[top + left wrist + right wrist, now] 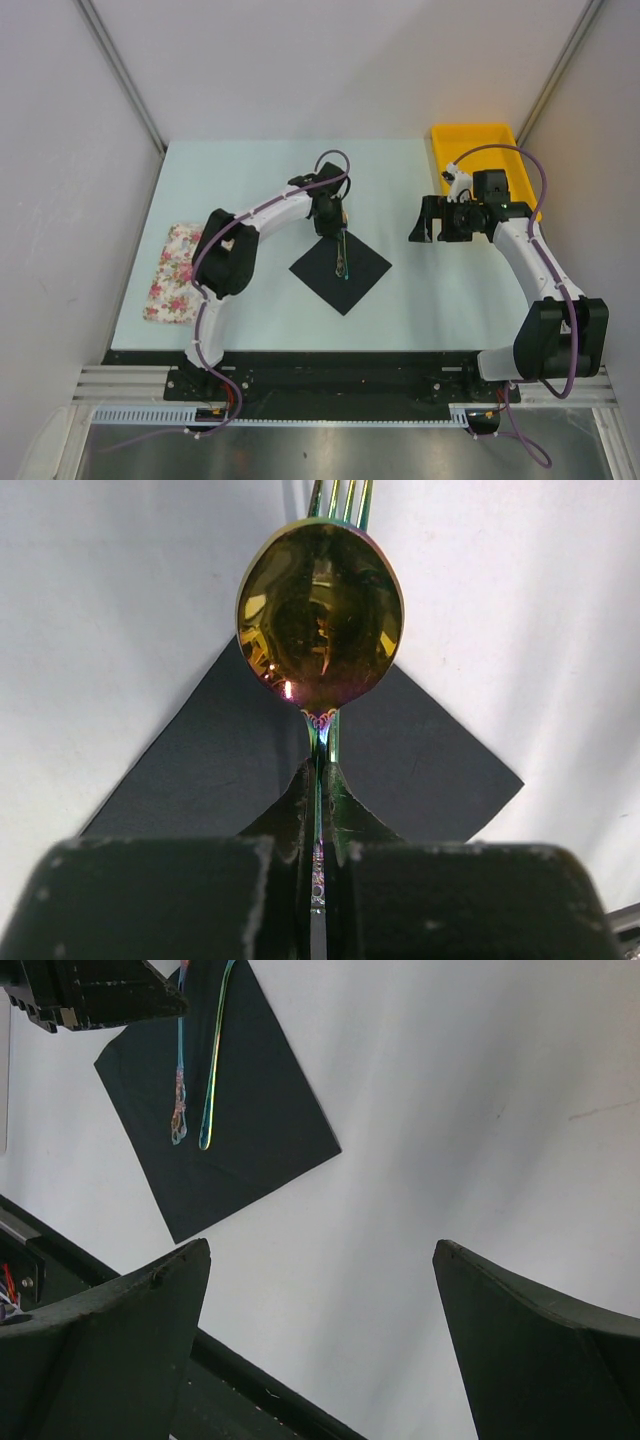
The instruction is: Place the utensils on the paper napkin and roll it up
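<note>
**Black paper napkin on the bench, spoon pinched over it**

The black paper napkin (340,270) lies flat near the middle of the pale bench (250,170), turned so its corners point like a diamond. The left fingers (305,798) are at its far corner, closed tight on the spoon (343,255). They pinch its thin stem just below the bowl. From the left wrist view I see a shiny gold spoon bowl with fork tines poking out behind it. The greenish, rainbow-tinted handles run toward the napkin's centre. Both handle ends sit over the black sheet, but I cannot tell whether they touch the paper or hang just above it.

The right fingers (425,222) are spread wide with nothing between them. They hover over bare bench, well to the right of the napkin. Behind that arm a yellow tray (475,138) sits at the far right corner. A pink-and-white floral mat (175,272) lies at the left edge, well apart from the napkin.
</note>
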Motion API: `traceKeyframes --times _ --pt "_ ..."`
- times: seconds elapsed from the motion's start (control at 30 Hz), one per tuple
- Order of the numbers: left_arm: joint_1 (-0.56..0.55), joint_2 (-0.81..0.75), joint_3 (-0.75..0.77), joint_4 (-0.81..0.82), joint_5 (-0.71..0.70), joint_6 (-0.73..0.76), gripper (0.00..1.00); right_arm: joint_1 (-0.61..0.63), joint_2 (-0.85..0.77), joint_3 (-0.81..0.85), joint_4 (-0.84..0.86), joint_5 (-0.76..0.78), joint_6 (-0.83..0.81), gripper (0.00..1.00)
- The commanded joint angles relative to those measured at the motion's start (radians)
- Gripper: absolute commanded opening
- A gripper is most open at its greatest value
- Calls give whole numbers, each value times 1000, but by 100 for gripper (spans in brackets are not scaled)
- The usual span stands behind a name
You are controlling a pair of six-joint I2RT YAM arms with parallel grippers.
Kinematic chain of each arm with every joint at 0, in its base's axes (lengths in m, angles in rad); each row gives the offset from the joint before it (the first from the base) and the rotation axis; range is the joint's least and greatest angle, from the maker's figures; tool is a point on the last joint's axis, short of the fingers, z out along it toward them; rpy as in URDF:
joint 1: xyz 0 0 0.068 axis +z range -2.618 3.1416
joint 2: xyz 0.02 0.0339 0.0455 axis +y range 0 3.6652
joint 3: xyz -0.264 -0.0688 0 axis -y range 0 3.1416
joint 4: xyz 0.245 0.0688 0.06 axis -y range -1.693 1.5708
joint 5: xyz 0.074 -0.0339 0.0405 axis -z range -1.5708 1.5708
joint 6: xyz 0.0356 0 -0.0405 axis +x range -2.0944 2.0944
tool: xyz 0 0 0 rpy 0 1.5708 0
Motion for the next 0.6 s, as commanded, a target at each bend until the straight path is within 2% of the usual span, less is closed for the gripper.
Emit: traceKeyframes --times 0.0,0.57 --pt "-3 5 22 24 -24 3 0 -2 -8 2 26 -21 10 100" --pt "-5 66 68 -8 -40 26 0 -8 -3 1 26 -24 10 100"
